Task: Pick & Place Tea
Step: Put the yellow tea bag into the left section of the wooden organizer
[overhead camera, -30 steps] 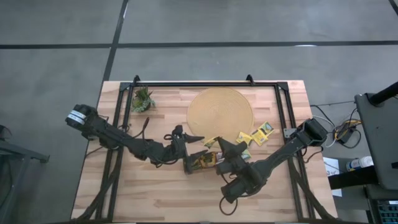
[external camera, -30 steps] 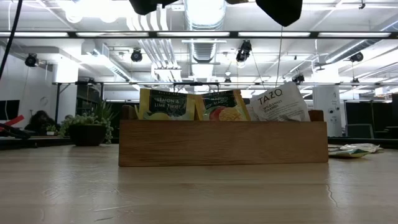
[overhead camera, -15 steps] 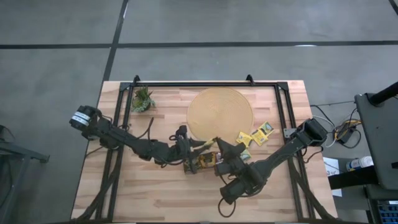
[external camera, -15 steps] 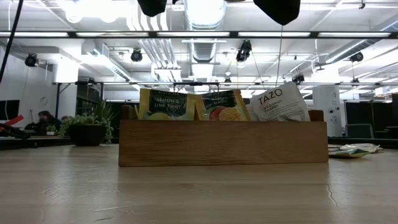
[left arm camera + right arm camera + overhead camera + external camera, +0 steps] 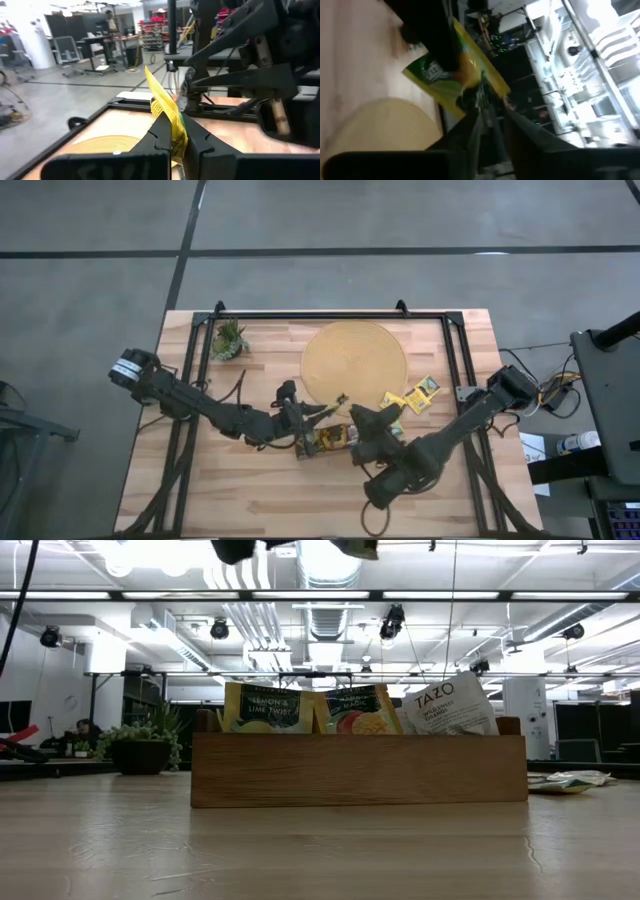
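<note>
- Carrying all, the worktop point(image 5: 250, 490) bears a round mat point(image 5: 354, 361) and a tray point(image 5: 358, 769) of sachets.
- Left pincer point(image 5: 172, 131) is clamped on a yellow sachet point(image 5: 164, 107) above the tray.
- Right pincer point(image 5: 492, 120) stands slightly parted beside that sachet.
- Loose sachets point(image 5: 410, 396) lie near the mat.

Near the middle of the frame, the left pincer point(image 5: 322, 412) is pinching a yellow tea sachet point(image 5: 334, 403) just below the round mat point(image 5: 354, 362). The right pincer point(image 5: 352, 418) is hanging beside it over the dark tray point(image 5: 325, 441). More sachets point(image 5: 411, 396) are lying right of the mat; a green plant point(image 5: 230, 339) is sitting in the table's point(image 5: 250, 495) upper left.
</note>
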Controlling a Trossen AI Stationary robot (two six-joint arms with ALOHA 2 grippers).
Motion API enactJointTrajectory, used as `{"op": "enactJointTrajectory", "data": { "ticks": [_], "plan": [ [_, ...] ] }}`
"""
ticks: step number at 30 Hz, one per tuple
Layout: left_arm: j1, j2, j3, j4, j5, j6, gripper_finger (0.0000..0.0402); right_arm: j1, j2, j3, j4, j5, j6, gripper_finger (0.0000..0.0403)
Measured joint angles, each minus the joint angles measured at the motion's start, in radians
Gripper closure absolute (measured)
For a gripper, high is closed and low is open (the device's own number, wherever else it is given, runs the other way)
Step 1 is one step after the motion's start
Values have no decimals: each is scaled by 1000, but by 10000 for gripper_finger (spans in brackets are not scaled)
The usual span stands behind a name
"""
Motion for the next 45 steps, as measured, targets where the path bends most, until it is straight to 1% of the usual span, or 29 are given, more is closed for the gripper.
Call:
{"op": "enactJointTrajectory", "data": {
  "ticks": [3, 6, 10, 13, 17, 21, 23, 26, 28, 29, 30, 31, 32, 33, 34, 35, 36, 38, 39, 40, 42, 45],
  "plan": [
    [-21, -15, 0, 1, -19, 41, 389, 24, -48, -11, -22, -26, 68, 276],
    [-41, -18, 0, 12, -28, 91, 389, 40, -107, -33, -56, -35, 195, 236],
    [-54, -19, -5, 85, -21, 130, 390, 46, -209, -119, -63, -34, 354, 201],
    [-57, -15, -46, 206, 26, 173, 390, 41, -291, -211, -44, -32, 460, 187],
    [-56, -13, -125, 432, 155, 231, 390, 39, -400, -332, -15, 10, 557, 176],
    [-56, -13, -207, 633, 230, 263, 390, 40, -504, -433, 117, 26, 540, 172],
    [-56, -13, -238, 710, 252, 279, 390, 41, -543, -484, 226, 25, 471, 172],
    [-55, -13, -275, 791, 299, 295, 390, 42, -588, -570, 468, 6, 298, 172],
    [-55, -13, -282, 810, 321, 296, 390, 40, -621, -639, 711, -65, 111, 172],
    [-56, -13, -283, 813, 323, 296, 390, 34, -638, -680, 870, -141, -8, 172],
    [-56, -13, -283, 813, 326, 296, 390, 23, -655, -731, 1062, -266, -136, 172],
    [-55, -13, -283, 813, 327, 296, 390, 10, -670, -794, 1294, -437, -253, 172],
    [-55, -10, -282, 813, 327, 298, 390, -6, -681, -865, 1532, -630, -335, 172],
    [-55, -6, -282, 814, 327, 298, 390, -28, -687, -932, 1737, -810, -375, 172],
    [-55, -3, -282, 813, 327, 302, 390, -56, -688, -984, 1907, -941, -380, 173],
    [-55, 0, -282, 813, 327, 303, 390, -82, -688, -1016, 1992, -986, -370, 175],
    [-54, 3, -282, 814, 327, 303, 390, -99, -700, -1037, 2005, -973, -355, 178],
    [-51, 8, -282, 824, 327, 312, 390, -129, -733, -1045, 1900, -904, -300, 184],
    [-50, 10, -281, 825, 327, 319, 390, -146, -741, -1033, 1833, -894, -252, 187],
    [-48, 14, -281, 828, 327, 326, 390, -161, -748, -1010, 1761, -898, -202, 190],
    [-40, 28, -277, 841, 347, 328, 390, -176, -761, -953, 1594, -950, -105, 194],
    [-25, 59, -257, 847, 386, 307, 390, -211, -724, -860, 1397, -1025, -13, 197]
  ]
}}
